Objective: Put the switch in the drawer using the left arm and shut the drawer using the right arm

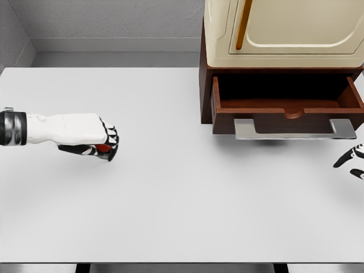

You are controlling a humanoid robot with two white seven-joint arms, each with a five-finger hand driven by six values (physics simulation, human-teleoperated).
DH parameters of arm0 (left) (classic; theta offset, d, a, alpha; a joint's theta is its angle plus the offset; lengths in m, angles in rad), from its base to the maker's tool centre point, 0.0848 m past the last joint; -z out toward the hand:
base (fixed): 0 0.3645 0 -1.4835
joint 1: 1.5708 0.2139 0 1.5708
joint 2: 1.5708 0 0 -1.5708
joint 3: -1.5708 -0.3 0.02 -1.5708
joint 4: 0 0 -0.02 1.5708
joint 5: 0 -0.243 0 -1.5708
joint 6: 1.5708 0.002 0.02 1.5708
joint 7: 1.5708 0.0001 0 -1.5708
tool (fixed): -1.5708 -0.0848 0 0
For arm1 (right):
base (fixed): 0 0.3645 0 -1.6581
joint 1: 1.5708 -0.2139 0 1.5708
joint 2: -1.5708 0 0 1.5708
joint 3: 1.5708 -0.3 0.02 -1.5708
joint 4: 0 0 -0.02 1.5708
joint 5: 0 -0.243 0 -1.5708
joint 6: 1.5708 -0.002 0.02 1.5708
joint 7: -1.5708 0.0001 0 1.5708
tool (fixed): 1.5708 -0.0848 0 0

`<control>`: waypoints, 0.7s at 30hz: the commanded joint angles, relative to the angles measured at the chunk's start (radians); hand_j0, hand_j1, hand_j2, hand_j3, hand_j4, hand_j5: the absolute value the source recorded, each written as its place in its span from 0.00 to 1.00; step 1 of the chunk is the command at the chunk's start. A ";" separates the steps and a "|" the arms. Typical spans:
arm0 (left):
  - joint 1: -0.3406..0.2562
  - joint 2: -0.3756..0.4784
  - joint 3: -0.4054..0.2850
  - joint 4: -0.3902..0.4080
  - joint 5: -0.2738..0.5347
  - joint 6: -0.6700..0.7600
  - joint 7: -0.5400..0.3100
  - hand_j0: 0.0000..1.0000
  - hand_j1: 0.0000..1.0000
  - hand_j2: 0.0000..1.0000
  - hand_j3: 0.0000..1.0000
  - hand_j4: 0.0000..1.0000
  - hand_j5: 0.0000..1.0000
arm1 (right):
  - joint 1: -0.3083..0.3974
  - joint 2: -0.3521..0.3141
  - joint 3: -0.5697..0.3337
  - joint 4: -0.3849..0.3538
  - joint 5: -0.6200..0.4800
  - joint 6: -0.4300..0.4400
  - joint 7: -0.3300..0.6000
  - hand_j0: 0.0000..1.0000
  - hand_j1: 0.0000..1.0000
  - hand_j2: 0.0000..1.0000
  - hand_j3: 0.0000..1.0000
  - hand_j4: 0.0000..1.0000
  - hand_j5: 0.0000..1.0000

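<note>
**Left robot hand gripping the switch, drawer standing open**

The left robot hand [102, 142] is reaching in from the nine o'clock edge of the white worktop [182, 216], its fingers [111, 138] curling tightly around the switch [102, 148], of which only a small red patch is showing beneath the knuckles. The fist is casting a soft shadow on the surface just below it. Well apart, toward three o'clock, the right robot hand [352, 160] is peeking in at the frame edge; only a few black-and-white fingertips are showing, hanging loosely extended and grasping nothing. Just above them, at about two o'clock, the brown drawer [287, 108] is sitting pulled open, its grey handle [296, 129] facing the robot. A cream cabinet [284, 28] is resting on top of the drawer unit.
</note>
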 commanded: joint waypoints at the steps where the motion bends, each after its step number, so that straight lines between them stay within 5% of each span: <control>1: 0.000 -0.041 0.001 -0.001 0.011 0.003 0.001 0.36 0.36 0.36 0.36 0.36 0.36 | -0.002 -0.001 0.000 0.000 -0.008 0.003 0.000 0.55 0.55 0.55 0.55 0.55 0.55; 14: -0.086 -0.111 0.009 0.003 0.175 0.003 0.001 0.35 0.35 0.35 0.35 0.35 0.35 | 0.000 -0.001 0.001 0.000 -0.008 0.003 0.000 0.56 0.56 0.56 0.56 0.56 0.56; 21: -0.167 -0.274 0.012 0.055 0.181 0.003 0.001 0.35 0.35 0.35 0.35 0.35 0.35 | 0.000 -0.001 -0.005 0.000 -0.008 0.003 0.000 0.56 0.56 0.56 0.56 0.56 0.56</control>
